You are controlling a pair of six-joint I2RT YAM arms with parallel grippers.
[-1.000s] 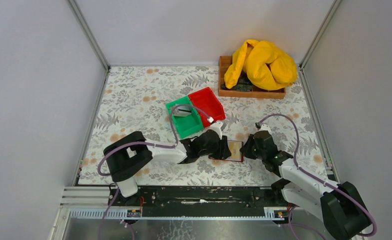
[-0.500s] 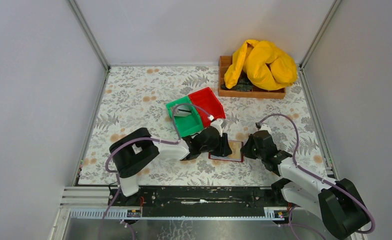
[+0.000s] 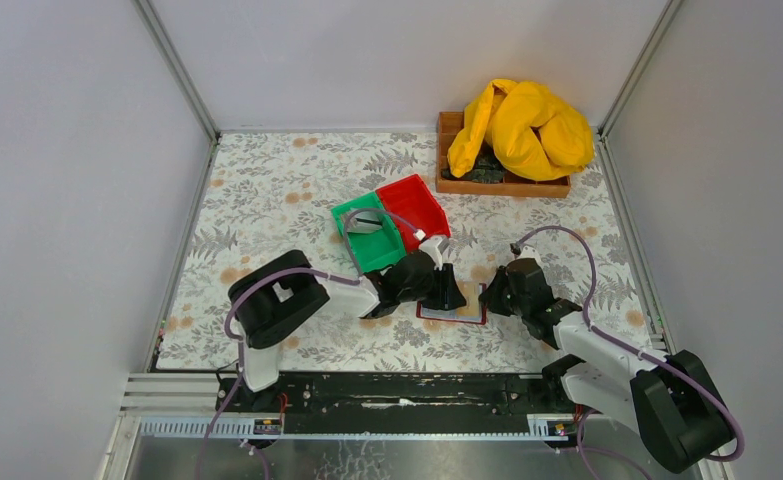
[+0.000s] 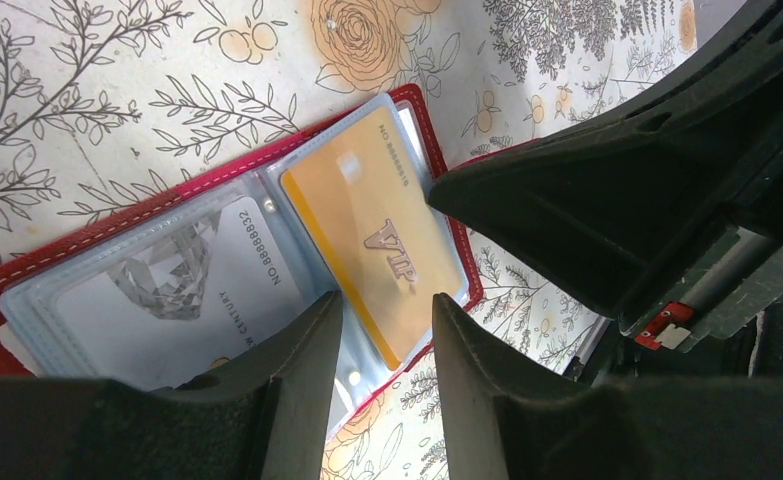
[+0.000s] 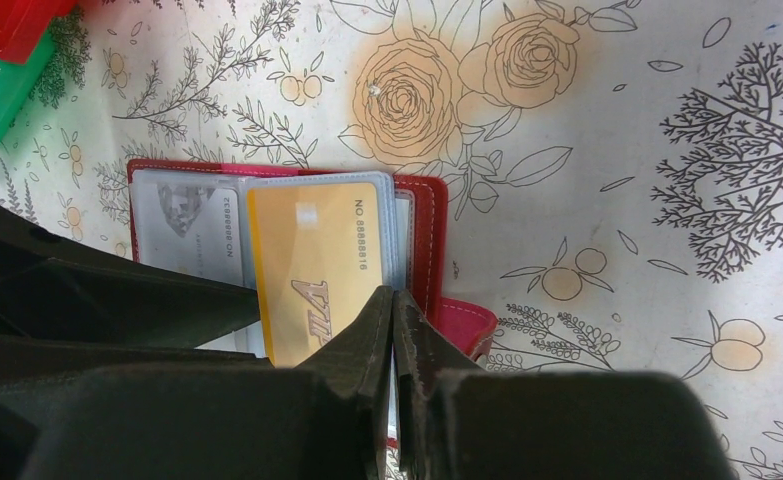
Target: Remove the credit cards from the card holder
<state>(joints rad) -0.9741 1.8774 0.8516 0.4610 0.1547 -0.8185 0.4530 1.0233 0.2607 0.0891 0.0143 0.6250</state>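
Note:
The card holder lies open on the floral table, its red border framing clear sleeves. A gold credit card marked VIP sits in the right sleeve, and a white-grey card with a diamond print in the left one. My left gripper hangs open over the holder's near edge, its fingers straddling the gold card's corner with nothing gripped. My right gripper is shut, its tips resting on the sleeve edge beside the gold card, just inside the red border.
A green bin holding a small item and a red bin stand just behind the left gripper. At the back right, a wooden tray carries a yellow cloth. Grey walls close in the table on three sides.
My left gripper has sunk a little and turned slightly over the holder's left half. The right gripper has hardly moved and stays shut.

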